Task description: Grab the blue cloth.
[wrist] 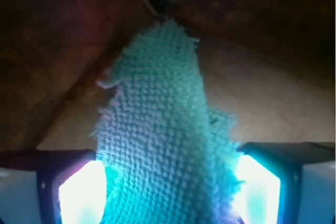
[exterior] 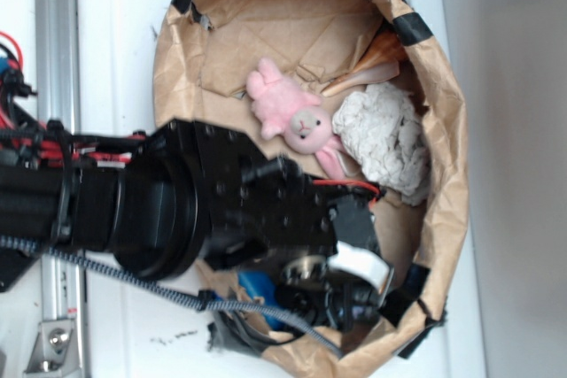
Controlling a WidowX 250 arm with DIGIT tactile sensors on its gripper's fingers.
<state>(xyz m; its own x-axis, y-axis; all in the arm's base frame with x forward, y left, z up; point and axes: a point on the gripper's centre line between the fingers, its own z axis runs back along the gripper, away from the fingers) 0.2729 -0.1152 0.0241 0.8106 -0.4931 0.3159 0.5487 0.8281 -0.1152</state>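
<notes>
- Container: brown paper bag, rolled open at the rim, black tape patches on the edge. It lies on a white surface.
- Contents seen in the exterior view: pink plush bunny near the middle of the bag; off-white wrinkly cloth just beside it, touching the bunny's ear side; a tan, elongated object past the bunny, partly tucked under crumpled paper, identity unclear.
- A glossy blue item shows at the bag's near rim, mostly hidden by the arm.
- Gripper reaches into the bag at its near end; black body, red wires and a braided cable run along it.
- Wrist view: blue cloth sits between the two fingers, filling the gap and touching both inner faces. Teal, nubby weave, frayed edges. It stretches away from the camera toward a fold in the brown paper.
- End effector state: clenched on the blue cloth, fabric pinched from both sides.
- Blue cloth cannot be made out in the exterior view; the gripper body covers that spot.
</notes>
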